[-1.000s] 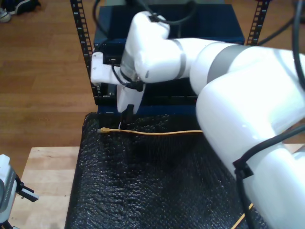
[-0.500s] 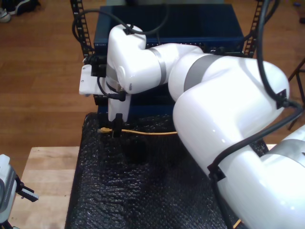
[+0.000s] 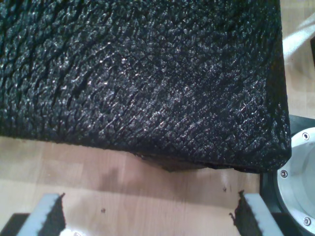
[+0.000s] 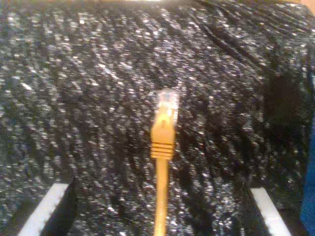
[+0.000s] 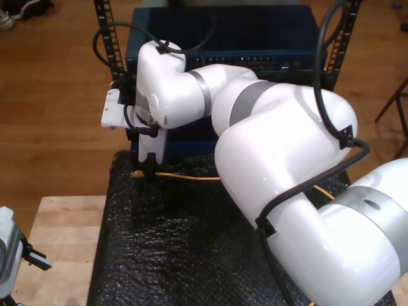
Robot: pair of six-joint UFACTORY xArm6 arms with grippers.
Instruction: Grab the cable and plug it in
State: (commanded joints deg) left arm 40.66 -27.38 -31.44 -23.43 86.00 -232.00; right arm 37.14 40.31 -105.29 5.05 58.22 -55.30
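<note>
You can see the cable (image 5: 191,176) lying across the black mat (image 5: 178,255) in the exterior view's upper middle, its clear plug (image 4: 167,101) pointing toward that view's left. My second hand (image 5: 149,173) is down over the cable just behind the plug; its wrist view shows the fingers (image 4: 47,209) spread wide on either side of the cable (image 4: 161,162), released. My first hand (image 3: 147,216) is open too, over the wooden desk (image 3: 123,182) at the mat's edge (image 3: 147,98).

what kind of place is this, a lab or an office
Probably a robotics lab or networking test bench: a blue rack-mounted switch in a black metal rack, a yellow cable on black padding, and a wooden table.
</note>
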